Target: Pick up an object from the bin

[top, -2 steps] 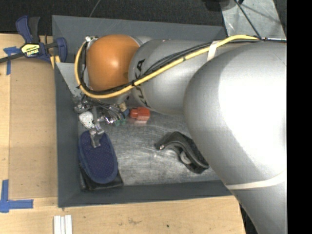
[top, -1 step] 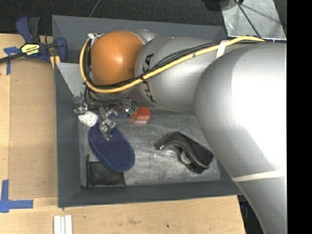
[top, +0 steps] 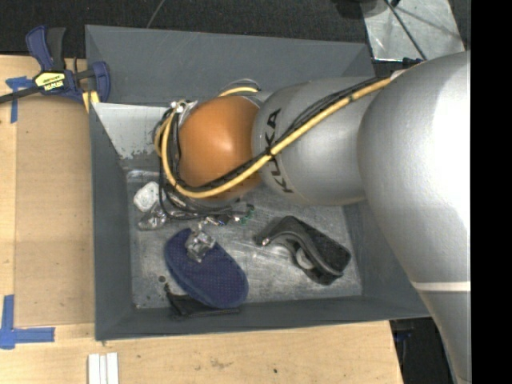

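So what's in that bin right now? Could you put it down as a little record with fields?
bin: grey metal, sloped walls
arm: reaches in from the right, orange cover above the bin floor
dark blue oval pad: bin floor, front left
gripper: down over the pad's upper end; contact unclear
black curved thing: floor, right of the pad, apart from it
crumpled clear thing: by the left wall
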